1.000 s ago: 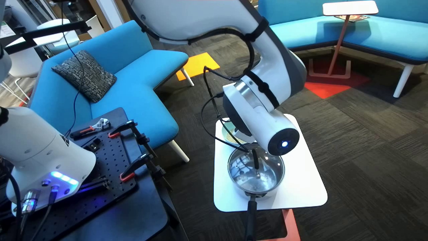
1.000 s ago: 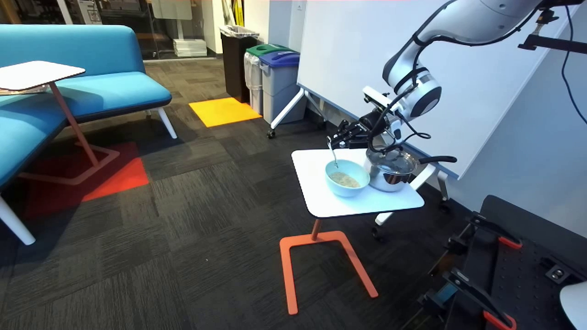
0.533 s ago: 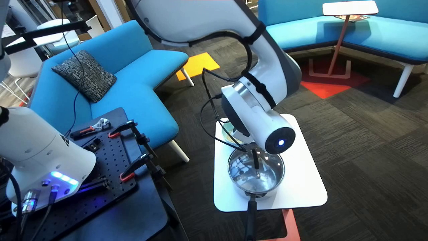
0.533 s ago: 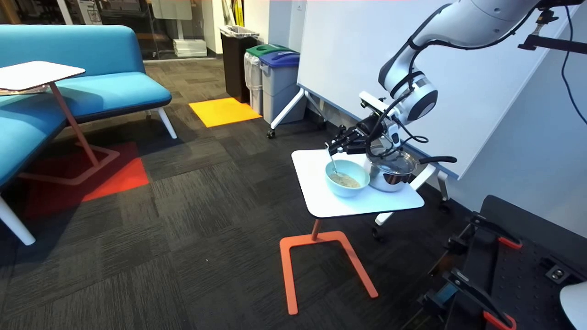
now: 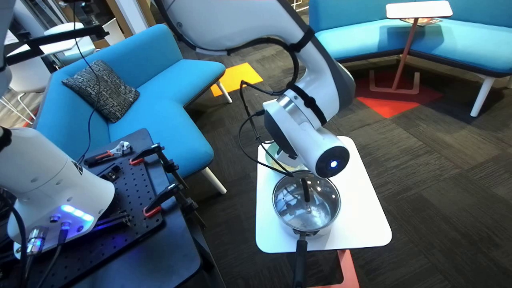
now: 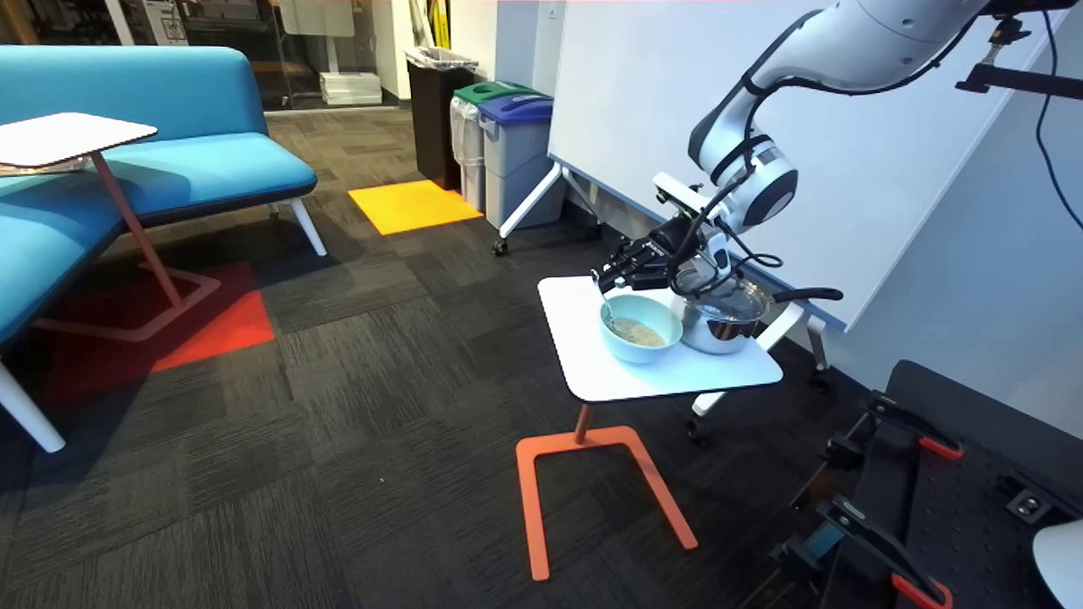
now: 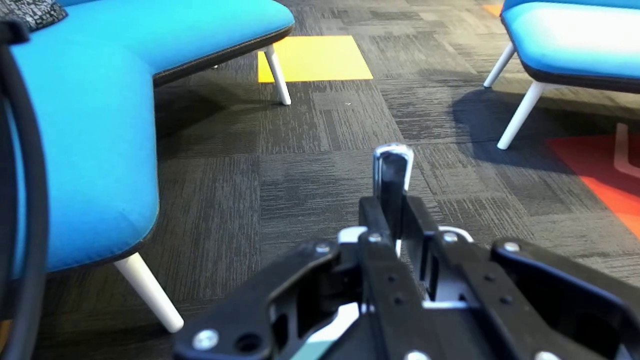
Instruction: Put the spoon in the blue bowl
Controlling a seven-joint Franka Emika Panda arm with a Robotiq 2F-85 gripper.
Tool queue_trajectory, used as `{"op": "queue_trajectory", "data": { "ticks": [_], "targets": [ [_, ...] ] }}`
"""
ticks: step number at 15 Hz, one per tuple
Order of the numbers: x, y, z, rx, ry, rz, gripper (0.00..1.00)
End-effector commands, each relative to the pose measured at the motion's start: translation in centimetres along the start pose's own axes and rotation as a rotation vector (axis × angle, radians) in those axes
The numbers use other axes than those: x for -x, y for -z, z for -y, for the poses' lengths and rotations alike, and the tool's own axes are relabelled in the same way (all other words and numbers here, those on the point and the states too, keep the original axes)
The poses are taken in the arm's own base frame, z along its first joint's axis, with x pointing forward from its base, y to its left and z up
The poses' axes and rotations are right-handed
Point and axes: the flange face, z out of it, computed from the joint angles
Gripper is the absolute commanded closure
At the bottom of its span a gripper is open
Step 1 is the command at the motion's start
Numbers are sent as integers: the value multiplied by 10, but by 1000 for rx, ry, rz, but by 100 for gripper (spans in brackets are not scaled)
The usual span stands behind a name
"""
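Note:
The light blue bowl (image 6: 626, 349) stands on the small white table and holds a grainy, pale beige content. In an exterior view its rim (image 5: 272, 150) shows partly behind the arm. My gripper (image 6: 602, 281) is just above the bowl's far-left rim, shut on the metal spoon (image 6: 607, 308). The spoon slants down from the fingers, its lower end inside the bowl; whether it touches the content is unclear. In the wrist view the spoon's shiny handle end (image 7: 393, 162) sticks up between the closed fingertips (image 7: 392, 217). The spoon's bowl end is hidden there.
A steel pot (image 6: 719, 328) with a glass lid and dark handle stands close beside the bowl, under my wrist and cables. The white table (image 5: 360, 224) is small, with rounded edges. A whiteboard (image 6: 643, 101) stands behind the arm. A blue sofa (image 5: 168, 116) is nearby.
My gripper has moved lower and slightly sideways, leftward in an exterior view, carrying the spoon. The spoon's lower end has come down further inside the bowl. Bowl and pot have not moved.

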Motion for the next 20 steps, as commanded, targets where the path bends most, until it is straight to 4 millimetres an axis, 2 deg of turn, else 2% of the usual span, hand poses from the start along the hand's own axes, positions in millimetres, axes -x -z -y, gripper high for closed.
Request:
{"op": "queue_trajectory", "data": {
  "ticks": [1, 7, 15, 20],
  "targets": [
    [1, -9, 3, 9, -6, -7, 96],
    [-6, -16, -10, 43, -55, -4, 96],
    [-11, 12, -26, -4, -113, -26, 96],
    [-15, 23, -19, -67, -77, -31, 96]
  ]
}}
